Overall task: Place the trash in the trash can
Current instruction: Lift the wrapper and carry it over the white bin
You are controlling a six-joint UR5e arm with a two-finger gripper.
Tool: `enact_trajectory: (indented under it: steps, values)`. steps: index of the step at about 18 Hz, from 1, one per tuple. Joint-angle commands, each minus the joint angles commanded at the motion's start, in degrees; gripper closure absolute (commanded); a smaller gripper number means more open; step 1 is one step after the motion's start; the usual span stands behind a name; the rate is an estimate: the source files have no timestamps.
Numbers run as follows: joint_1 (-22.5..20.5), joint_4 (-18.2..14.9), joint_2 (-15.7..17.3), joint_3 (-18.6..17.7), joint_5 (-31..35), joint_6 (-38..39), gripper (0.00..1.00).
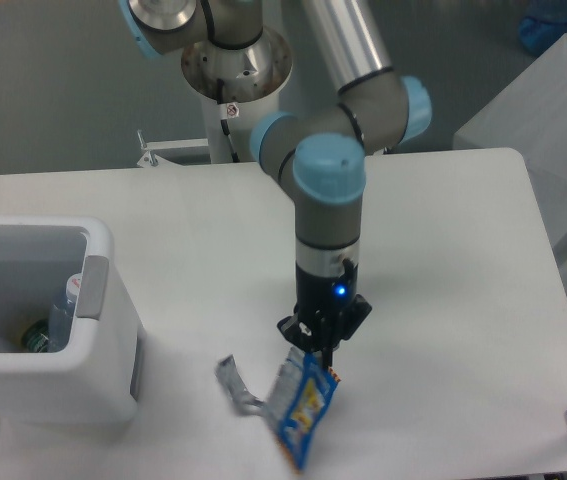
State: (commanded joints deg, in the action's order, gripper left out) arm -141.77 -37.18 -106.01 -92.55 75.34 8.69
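Blue snack wrapper (301, 418) with silver inside and orange edge; white trash can (43, 330), grey handle recess.

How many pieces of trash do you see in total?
3: a bottle and a green round item inside the bin, and a wrapper hanging from the gripper. More may lie hidden in the bin.
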Motion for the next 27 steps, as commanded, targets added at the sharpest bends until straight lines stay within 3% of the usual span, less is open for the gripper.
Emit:
enact_trajectory:
  steps: [3, 8, 9, 15, 19, 27]
  values:
    - [-0.1, 0.0, 4.4, 1.0, -4.8, 1.8, 0.98]
    - [-0.4, 0.0, 8.5, 5.2, -10.4, 5.9, 0.97]
    - [-0.2, 0.0, 10.1, 5.1, -12.9, 6.2, 0.97]
    - [1.8, 0.0, 17.7, 4.5, -14.0, 5.2, 0.97]
    - [5.8, -0.1, 19.7, 3.5, -15.1, 4.1, 0.96]
    - [15.3, -0.2, 19.2, -1.1, -15.0, -13.3, 0.96]
